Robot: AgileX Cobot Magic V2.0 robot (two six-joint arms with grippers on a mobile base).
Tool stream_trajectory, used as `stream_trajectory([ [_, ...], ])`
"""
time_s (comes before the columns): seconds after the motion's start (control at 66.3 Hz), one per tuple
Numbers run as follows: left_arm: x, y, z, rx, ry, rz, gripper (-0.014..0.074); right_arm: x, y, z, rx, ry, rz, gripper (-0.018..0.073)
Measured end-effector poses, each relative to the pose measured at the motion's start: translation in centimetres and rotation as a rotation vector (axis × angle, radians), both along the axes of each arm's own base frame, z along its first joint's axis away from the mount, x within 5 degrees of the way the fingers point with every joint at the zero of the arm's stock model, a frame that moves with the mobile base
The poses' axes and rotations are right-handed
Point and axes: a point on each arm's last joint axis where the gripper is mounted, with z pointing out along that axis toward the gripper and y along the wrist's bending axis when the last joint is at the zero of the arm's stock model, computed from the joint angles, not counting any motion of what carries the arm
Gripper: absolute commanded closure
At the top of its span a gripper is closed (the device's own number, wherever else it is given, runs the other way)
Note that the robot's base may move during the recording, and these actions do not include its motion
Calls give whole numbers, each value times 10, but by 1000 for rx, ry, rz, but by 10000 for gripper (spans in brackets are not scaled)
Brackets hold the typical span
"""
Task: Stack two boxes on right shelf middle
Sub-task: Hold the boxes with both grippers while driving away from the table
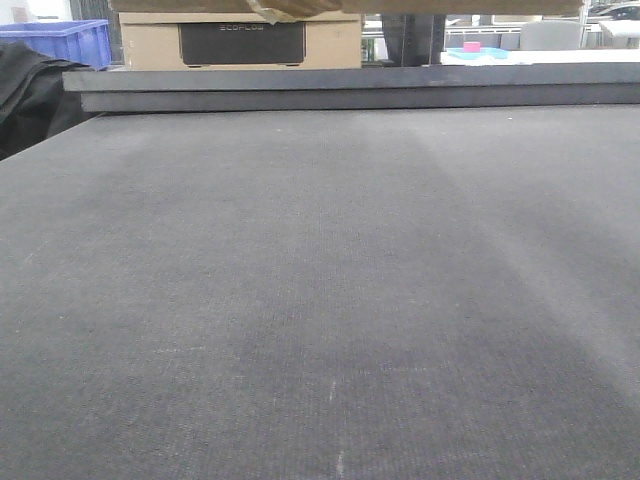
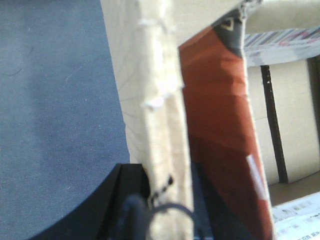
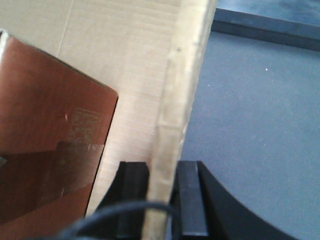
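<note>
Both grippers hold one brown cardboard box by its side walls. In the left wrist view my left gripper (image 2: 167,174) is shut on the box's pale, frayed wall edge (image 2: 162,100), with a red-printed surface (image 2: 215,125) inside. In the right wrist view my right gripper (image 3: 162,174) is shut on the opposite wall edge (image 3: 182,85), beside a copper-red surface (image 3: 45,125). In the front view only the box's underside (image 1: 450,5) shows, along the top edge, above the dark table. The second box and the steel shelf are out of view.
A dark grey table top (image 1: 320,300) fills the front view, with a raised dark ledge (image 1: 350,88) at its far end. Behind it stand a cardboard box with a black printed panel (image 1: 240,42), a blue bin (image 1: 65,40) and a pink item (image 1: 472,46).
</note>
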Motion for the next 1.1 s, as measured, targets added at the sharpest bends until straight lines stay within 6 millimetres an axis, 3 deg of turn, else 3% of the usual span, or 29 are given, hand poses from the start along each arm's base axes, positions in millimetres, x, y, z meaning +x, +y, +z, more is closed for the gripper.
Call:
stream_trajectory([
  [1.101, 0, 0, 0, 3, -1, 2, 708, 3, 1, 0, 8, -13, 0, 713],
])
